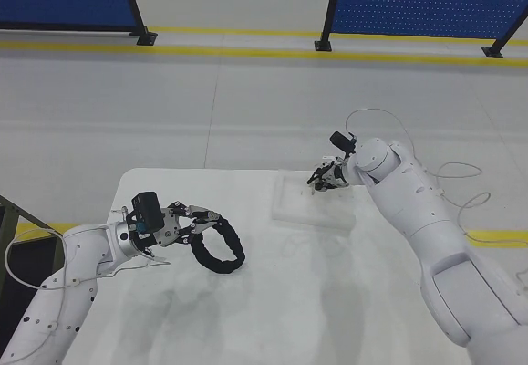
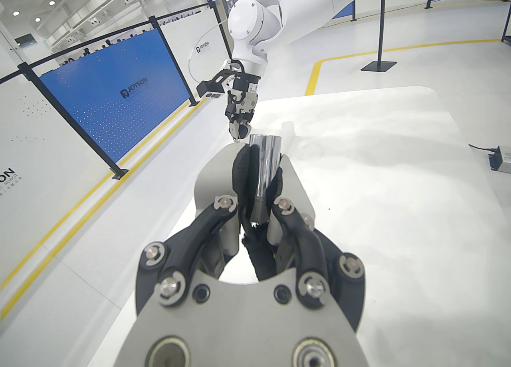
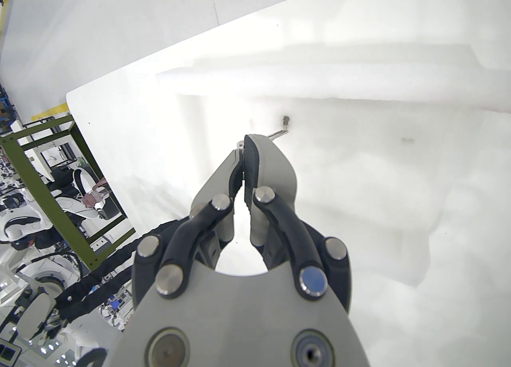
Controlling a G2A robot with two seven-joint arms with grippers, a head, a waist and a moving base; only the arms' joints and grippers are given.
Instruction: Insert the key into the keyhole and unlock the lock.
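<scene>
— Where is the lock?
— In the lower left of the top view. It is a black cable-loop lock with a polished chrome barrel [image 2: 264, 169]. The left gripper [image 1: 200, 222] is clamped on that barrel, with its black pads [image 2: 239, 173] pressing on both sides. The black loop [image 1: 220, 248] curls away toward the frame's centre over the white table [image 1: 336, 301].
— And the key?
— A thin silvery metal key [image 3: 276, 134] is pinched in the right gripper [image 1: 323, 175], just right of centre in the upper half of the top view. The fingertips are drawn together on it, and a sliver pokes out past them.
— How close are the two?
— Well apart. The right gripper sits above the far edge of a clear plastic tray [image 1: 311, 208]. Whether the key touches the tray, I cannot tell.
</scene>
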